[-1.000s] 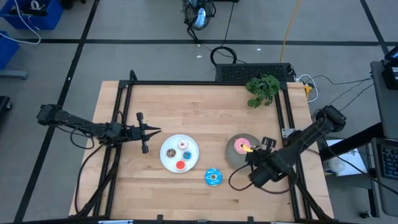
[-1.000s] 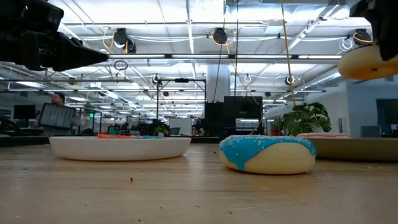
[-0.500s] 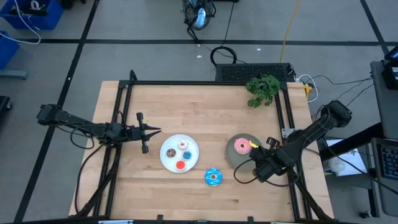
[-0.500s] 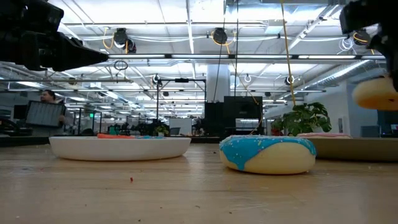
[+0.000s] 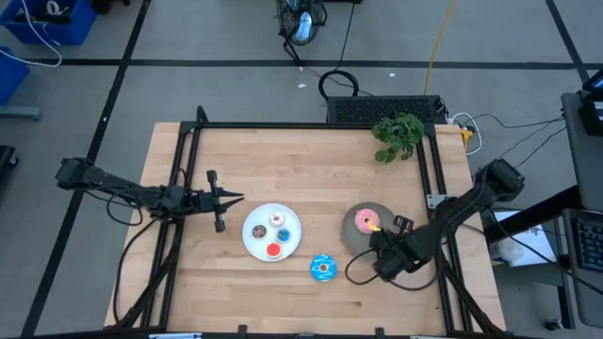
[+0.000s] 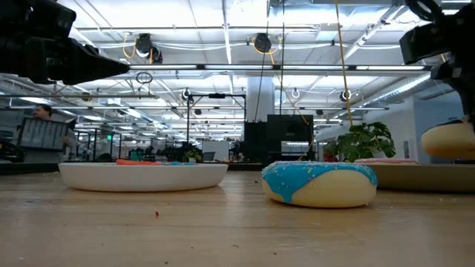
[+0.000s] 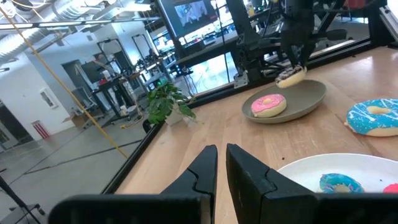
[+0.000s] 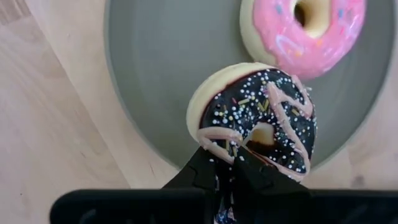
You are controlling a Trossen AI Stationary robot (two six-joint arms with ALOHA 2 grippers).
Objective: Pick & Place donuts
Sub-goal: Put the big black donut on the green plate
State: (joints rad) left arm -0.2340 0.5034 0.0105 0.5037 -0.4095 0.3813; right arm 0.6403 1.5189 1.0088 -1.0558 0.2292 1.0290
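**Chocolate donut hanging over the grey plate**

The right end effector (image 8: 225, 163) is pinching the chocolate sprinkled donut (image 8: 255, 118) by its rim, over the near edge of the grey plate (image 8: 155, 74), where the pink donut (image 8: 305, 31) is already lying. It looks light and slightly squashy, so a rim pinch seems right. The left end effector (image 7: 221, 163), fingers together and empty, is waiting well off from the grey plate.

Fingers (image 8: 211, 171) pinch chocolate donut (image 8: 255, 118) (sprinkled) over grey plate (image 8: 161, 74).
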